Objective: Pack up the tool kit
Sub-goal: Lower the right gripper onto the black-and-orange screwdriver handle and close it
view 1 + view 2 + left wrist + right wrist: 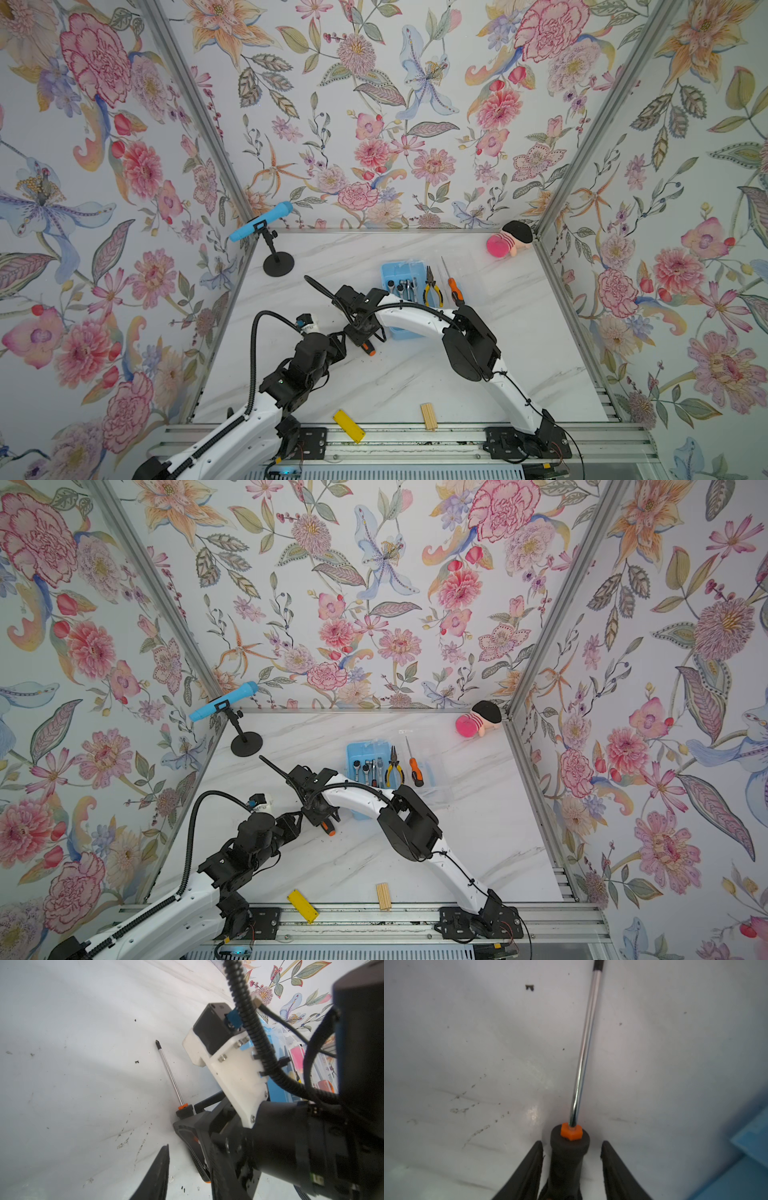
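- Left gripper point(337, 337) crouches low beside its partner; its jaws are partly open.
- Right gripper point(572, 1142), its arm bent across the middle, straddles the screwdriver point(566, 1159) handle with jaws apart, not touching.
- Better to close squarely on the handle, then lift to the blue box point(399, 270) just beside it.

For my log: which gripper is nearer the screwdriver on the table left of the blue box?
Right. The right gripper straddles the screwdriver handle, jaws apart; the left gripper is just beside it.
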You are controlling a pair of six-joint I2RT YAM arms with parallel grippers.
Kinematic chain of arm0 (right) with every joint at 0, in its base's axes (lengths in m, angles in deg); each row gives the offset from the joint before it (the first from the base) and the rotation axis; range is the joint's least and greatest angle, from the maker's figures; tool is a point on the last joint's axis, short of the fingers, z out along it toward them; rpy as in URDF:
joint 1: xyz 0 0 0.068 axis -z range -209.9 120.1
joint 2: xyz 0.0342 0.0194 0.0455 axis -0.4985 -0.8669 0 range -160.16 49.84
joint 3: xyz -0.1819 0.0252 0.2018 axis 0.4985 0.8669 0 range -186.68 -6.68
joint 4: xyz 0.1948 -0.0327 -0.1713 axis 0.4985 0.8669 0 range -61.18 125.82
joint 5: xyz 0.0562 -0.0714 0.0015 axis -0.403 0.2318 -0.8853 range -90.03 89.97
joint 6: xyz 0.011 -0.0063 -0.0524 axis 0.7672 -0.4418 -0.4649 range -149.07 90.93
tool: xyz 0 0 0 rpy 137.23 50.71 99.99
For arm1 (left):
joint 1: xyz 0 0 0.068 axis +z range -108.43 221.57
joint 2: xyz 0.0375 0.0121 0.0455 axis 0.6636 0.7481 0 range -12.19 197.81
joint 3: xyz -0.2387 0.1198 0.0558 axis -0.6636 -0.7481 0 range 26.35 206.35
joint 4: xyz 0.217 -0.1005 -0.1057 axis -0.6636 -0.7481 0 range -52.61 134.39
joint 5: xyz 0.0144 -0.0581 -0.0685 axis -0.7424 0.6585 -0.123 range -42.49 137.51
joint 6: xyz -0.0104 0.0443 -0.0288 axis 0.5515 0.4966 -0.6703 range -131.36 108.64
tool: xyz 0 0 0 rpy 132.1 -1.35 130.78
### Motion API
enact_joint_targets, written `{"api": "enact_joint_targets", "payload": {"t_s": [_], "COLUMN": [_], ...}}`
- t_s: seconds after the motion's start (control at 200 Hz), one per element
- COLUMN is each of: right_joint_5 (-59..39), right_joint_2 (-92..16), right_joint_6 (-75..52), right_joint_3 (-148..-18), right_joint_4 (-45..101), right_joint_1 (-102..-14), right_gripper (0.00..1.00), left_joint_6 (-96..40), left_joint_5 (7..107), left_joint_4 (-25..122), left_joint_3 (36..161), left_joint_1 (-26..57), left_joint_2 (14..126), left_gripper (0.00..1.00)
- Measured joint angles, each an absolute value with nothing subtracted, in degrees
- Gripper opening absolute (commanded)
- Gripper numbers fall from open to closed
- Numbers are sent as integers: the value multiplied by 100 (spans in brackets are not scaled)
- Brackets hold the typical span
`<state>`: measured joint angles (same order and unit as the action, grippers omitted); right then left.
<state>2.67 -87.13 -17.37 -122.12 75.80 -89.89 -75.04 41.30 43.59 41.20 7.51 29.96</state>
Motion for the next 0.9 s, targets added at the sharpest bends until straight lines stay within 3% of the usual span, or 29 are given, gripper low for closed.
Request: {"api": "enact_joint_targets", "payload": {"t_s": [0.425,0.626,0.741,0.901], "right_joint_5": [368,368,359,302], "right_joint_2": [-8756,-8765,-8765,-8743], "right_joint_6": [-1658,-1612,-1617,-1553], "right_joint_3": [-12290,-12290,-12288,-12288], "right_joint_4": [7586,7608,7608,7606], "right_joint_1": [-8989,-8980,-8965,-8928], "right_gripper": [29,15,0,0], "left_joint_6": [-7462,-7346,-7261,-7172], "left_joint_5": [4132,4132,4132,4132], "left_joint_4": [4357,4353,4333,4313], "left_joint_3": [4123,4138,4234,4418], "left_joint_1": [795,867,884,917], "left_joint_2": [2978,2972,2991,3005], "left_gripper": [36,35,35,34]}}
